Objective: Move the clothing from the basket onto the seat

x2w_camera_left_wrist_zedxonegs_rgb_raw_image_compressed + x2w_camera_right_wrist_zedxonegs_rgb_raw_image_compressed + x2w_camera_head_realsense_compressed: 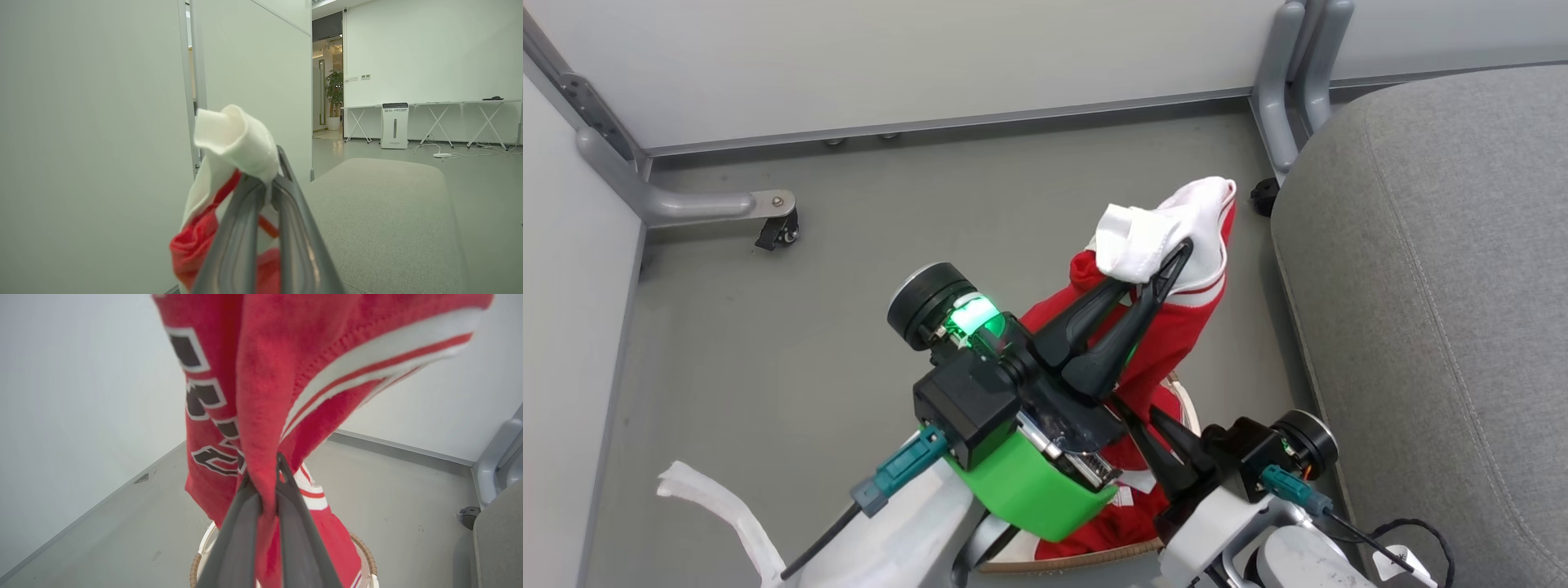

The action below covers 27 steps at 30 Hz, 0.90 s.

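My left gripper [1172, 257] pinches the soft red-and-white fabric jersey [1180, 335] by its white edge, above the cream, brown-rimmed plastic basket [365, 550]. My right gripper [267, 486] nips a lower red fold (light, floppy stuff), near the grey upholstered seat [1421, 286].

The head view looks steeply down from overhead at the grey floor [768, 367], with the seat [1421, 286] at right. The left wrist view looks level over the seat; the right wrist view tilts down toward the basket [365, 550]. All three share the clothing [1176, 327], close before both wrist cameras.
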{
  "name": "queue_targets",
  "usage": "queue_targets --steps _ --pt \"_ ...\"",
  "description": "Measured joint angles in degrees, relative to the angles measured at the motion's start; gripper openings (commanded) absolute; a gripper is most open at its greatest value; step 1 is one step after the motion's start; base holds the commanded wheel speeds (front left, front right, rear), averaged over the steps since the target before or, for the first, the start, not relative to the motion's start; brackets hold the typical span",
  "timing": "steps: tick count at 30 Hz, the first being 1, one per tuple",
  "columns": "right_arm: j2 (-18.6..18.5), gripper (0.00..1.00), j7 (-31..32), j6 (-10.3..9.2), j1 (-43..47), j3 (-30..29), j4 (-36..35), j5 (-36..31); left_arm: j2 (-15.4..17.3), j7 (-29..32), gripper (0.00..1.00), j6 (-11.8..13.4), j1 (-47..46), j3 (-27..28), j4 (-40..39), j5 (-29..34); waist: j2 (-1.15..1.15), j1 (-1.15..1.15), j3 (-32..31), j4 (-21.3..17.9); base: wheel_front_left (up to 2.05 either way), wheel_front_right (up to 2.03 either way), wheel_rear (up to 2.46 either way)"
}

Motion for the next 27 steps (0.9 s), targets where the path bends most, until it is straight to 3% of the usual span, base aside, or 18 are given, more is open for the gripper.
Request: queue_targets --steps 6,8,9,27 --pt "0.01 0.0 0.0 0.0 0.01 -0.08 -0.18 0.04 0.11 -0.01 0.0 0.0 0.09 0.97 1.44 0.25 0.0 0.0 0.06 -0.26 0.0 0.0 0.0" --pt "0.0 0.0 0.0 0.0 0.03 -0.16 -0.3 0.04 0.01 -0.01 0.79 0.0 0.15 1.51 1.9 0.36 0.0 0.0 0.12 -0.31 0.0 0.0 0.0" --pt "-0.01 0.0 0.0 0.0 0.05 -0.21 -0.34 0.04 -0.03 -0.09 1.0 0.0 0.33 1.66 2.26 0.36 0.0 0.0 0.14 -0.34 0.0 0.0 0.0" --pt "-0.19 0.0 0.0 0.0 0.09 -0.58 -0.6 0.04 0.09 -0.09 1.0 0.0 0.51 2.7 4.54 1.53 0.0 0.0 0.86 -0.77 0.0 0.0 0.0"
